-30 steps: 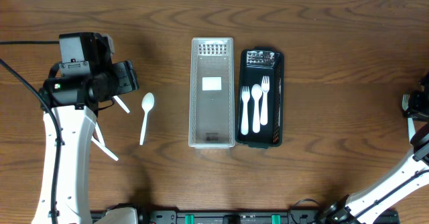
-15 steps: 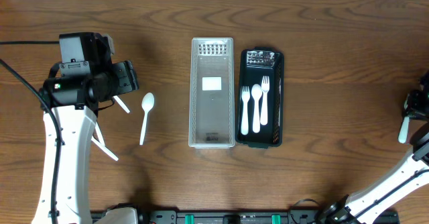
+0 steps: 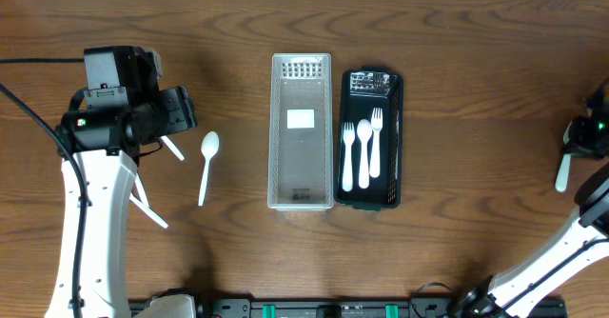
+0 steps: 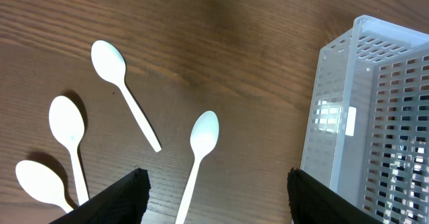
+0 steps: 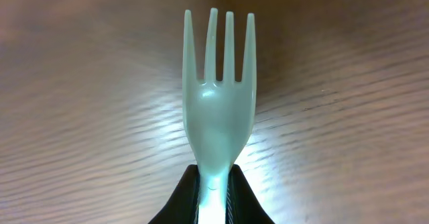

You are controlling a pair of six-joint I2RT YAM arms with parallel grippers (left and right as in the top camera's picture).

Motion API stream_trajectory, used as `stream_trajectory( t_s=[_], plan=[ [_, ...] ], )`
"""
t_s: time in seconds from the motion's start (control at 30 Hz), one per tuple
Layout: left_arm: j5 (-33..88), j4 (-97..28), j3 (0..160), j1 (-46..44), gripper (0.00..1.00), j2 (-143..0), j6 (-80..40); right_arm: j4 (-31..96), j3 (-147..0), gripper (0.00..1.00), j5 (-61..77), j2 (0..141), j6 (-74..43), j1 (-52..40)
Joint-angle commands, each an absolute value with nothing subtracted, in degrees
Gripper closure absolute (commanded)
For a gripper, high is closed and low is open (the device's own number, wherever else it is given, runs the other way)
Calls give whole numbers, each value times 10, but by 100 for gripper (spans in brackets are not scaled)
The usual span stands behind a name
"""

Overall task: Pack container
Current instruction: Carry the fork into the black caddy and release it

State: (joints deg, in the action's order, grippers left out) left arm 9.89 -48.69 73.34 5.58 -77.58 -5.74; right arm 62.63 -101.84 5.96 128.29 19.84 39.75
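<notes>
A clear mesh container (image 3: 301,132) stands empty at the table's middle, next to a black tray (image 3: 369,139) holding two forks and a spoon. My left gripper (image 4: 214,197) is open above a white spoon (image 3: 206,164), also in the left wrist view (image 4: 199,147), with several more spoons (image 4: 67,133) to its left. My right gripper (image 5: 214,197) is shut on a white fork (image 5: 218,96) at the far right edge; the fork shows overhead (image 3: 563,168).
The mesh container's wall (image 4: 362,117) stands just right of my left gripper. Bare wooden table lies under the held fork and between the black tray and my right arm (image 3: 595,194).
My right gripper has lifted the fork and moved it inward from the right edge. The left arm and spoons have not moved.
</notes>
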Motion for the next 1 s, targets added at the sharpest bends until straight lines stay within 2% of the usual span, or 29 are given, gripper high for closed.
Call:
stream_trajectory(
  t_s=[0.0,0.2,0.3,0.47,0.7,0.97],
  plan=[
    [94,-488,744,57,32,-775,-50,623,-1021,99,99,1172,150,359],
    [94,-488,744,57,31,-775,-50,633,-1021,99,114,1038,72,249],
    [94,-490,744,57,31,-775,-50,639,-1021,99,112,981,60,161],
    [94,-493,744,57,31,-775,-50,638,-1021,99,41,936,-45,3],
    [93,-494,743,57,31,-775,-50,640,-1020,99,21,974,-169,-140],
    [93,-499,743,57,31,-775,-50,689,-1020,99,22,1099,-214,-204]
  ],
)
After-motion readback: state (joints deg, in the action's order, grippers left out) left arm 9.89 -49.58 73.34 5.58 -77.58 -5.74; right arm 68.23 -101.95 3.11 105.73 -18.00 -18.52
